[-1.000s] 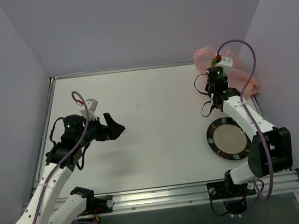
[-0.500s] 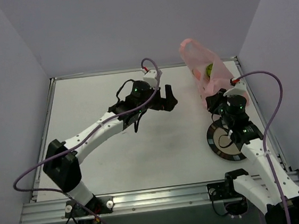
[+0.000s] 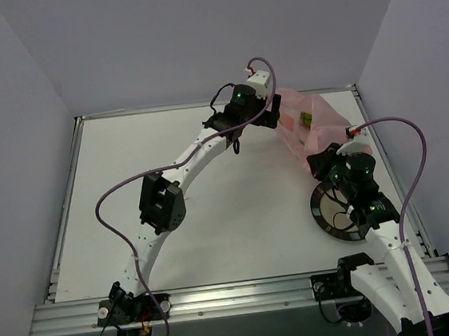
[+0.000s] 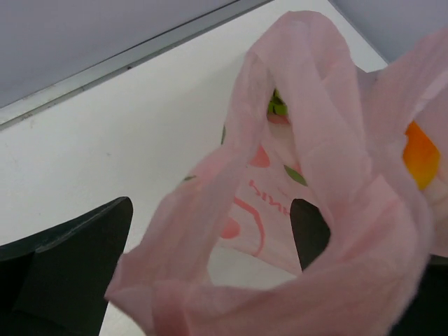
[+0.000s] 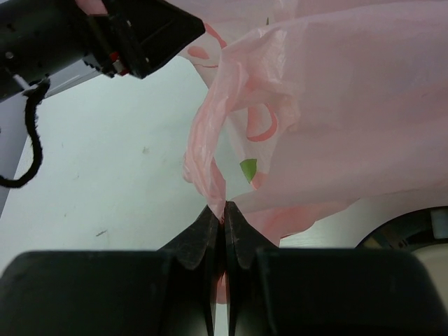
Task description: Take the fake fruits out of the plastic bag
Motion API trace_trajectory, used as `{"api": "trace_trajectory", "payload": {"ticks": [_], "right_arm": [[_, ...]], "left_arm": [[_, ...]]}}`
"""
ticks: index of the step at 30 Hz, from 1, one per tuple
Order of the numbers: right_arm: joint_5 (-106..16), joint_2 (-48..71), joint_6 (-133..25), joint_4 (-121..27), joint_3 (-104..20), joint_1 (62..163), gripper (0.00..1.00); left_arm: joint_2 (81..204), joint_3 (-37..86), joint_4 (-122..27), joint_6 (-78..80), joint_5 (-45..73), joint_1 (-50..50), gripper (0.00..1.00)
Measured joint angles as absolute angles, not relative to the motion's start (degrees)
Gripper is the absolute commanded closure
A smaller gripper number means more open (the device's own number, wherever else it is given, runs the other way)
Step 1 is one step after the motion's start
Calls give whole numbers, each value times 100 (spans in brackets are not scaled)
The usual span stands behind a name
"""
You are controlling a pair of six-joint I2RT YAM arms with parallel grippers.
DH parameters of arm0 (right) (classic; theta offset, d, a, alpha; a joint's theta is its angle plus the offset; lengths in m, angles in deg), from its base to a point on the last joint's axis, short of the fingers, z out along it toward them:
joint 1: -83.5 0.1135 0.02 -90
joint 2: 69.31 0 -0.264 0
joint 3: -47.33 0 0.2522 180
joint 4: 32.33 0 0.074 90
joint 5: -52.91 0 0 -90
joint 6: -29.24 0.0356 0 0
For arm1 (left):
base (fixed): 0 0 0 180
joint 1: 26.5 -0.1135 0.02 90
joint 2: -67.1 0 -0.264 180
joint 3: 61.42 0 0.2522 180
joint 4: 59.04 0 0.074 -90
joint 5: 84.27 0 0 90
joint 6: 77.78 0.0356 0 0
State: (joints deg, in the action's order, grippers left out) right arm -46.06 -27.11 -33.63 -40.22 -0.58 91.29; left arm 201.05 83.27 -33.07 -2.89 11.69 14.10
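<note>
The pink plastic bag [image 3: 310, 125] is at the far right, stretched between both grippers. My right gripper [image 3: 321, 163] is shut on a bunched fold of the bag [image 5: 220, 199], holding its near end just past the plate. My left gripper [image 3: 272, 116] is open at the bag's far left end; a handle loop [image 4: 210, 210] lies between its spread fingers [image 4: 66, 269]. Inside the bag I see a bright green fruit [image 4: 276, 106] and an orange-yellow fruit [image 4: 422, 155]. The grape bunch is hidden.
A round black-rimmed plate [image 3: 326, 220] lies on the white table [image 3: 211, 193] under my right arm; it also shows in the right wrist view [image 5: 402, 231]. The back wall and right wall stand close behind the bag. The left arm reaches diagonally across the table.
My left arm has swung from the table's middle to the bag's far left end, open round the handle. The bag, held up before, now leans lower and leftward. The right gripper keeps its hold.
</note>
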Motion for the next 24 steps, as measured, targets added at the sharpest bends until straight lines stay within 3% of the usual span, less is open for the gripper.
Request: {"api": "trace_trajectory", "payload": {"ticks": [1, 2, 3, 5, 6, 10, 17, 24], "right_arm": [[-4621, -2711, -3365, -4026, -58, 9122, 100], [-4645, -2707, -3367, -4028, -58, 9107, 100], [-4654, -2698, -3367, -4028, -58, 9096, 100], [-4667, -2657, -3370, -4026, -58, 9061, 100], [-4669, -2633, -3367, -4028, -58, 9039, 100], [-4661, -2541, -3370, -4022, -58, 8882, 100], [-4543, -1105, -3332, -3561, -530, 8626, 100], [-4678, 1802, -3404, -3311, -3304, 8263, 100]], "left_arm": [[20293, 8603, -3242, -263, 1177, 1373, 1], [20492, 8893, -3163, -213, 1186, 1331, 13], [20696, 9215, -3082, -189, 1193, 1294, 45], [21096, 9831, -3017, -103, 1164, 1237, 73], [21222, 10017, -2982, -58, 1140, 1222, 97], [21273, 10008, -2914, 115, 1016, 1159, 98], [18895, 5910, -4308, -88, 860, 1178, 98], [16545, 2839, -5935, -890, 554, 1447, 98]]}}
